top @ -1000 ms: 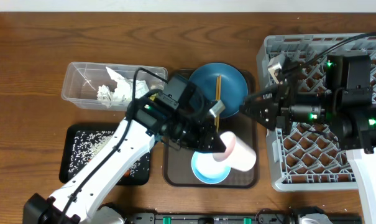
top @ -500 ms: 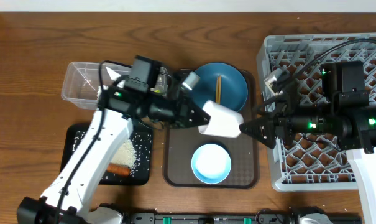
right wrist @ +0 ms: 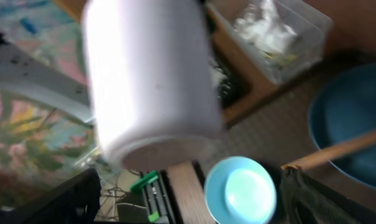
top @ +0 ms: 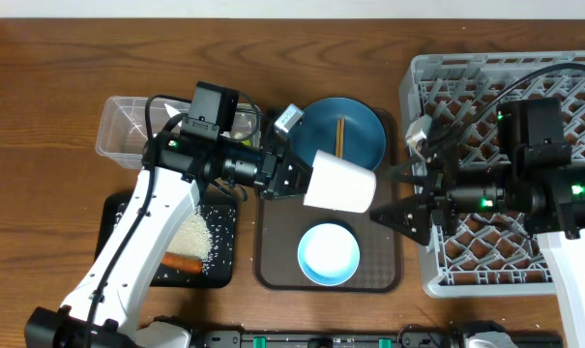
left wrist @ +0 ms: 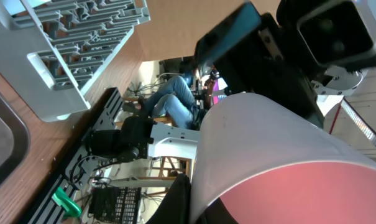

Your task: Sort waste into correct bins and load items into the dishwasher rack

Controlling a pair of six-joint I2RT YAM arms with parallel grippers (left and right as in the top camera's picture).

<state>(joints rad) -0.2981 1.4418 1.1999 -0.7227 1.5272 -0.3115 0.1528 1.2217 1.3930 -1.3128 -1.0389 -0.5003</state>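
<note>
Scene: overhead view of a wooden table (top: 41, 97) with two robot arms meeting over its middle.
Left claw (top: 307, 181): clenched on the rim of the pinkish-white cup (top: 342, 182), one finger inside its mouth as the left wrist view shows.
Pinkish-white cup: held in the air on its side at the centre of the view, mouth toward 9 o'clock, base toward 3 o'clock, above the brown serving tray (top: 277, 242).
Right claw (top: 381, 196): released, fingers spread wide, just at 3 o'clock of the cup's base and not touching it.
Light blue bowl (top: 328, 254): upright on the brown tray, at 6 o'clock of the cup.
Dark blue plate (top: 355, 130): at the tray's 12 o'clock end, with the wooden chopsticks (top: 338, 135) lying on it, pointing 12 to 6.
Dishwasher rack (top: 418, 82): grey lattice crate at 3 o'clock; the right arm reaches out over it.
Clear tub (top: 123, 130): at 10 o'clock, partly hidden by the left arm; the right wrist view shows crumpled white napkins (right wrist: 262, 28) inside.
Black tray (top: 118, 217): at 8 o'clock, holding white rice (top: 190, 235) and an orange carrot (top: 184, 262).
</note>
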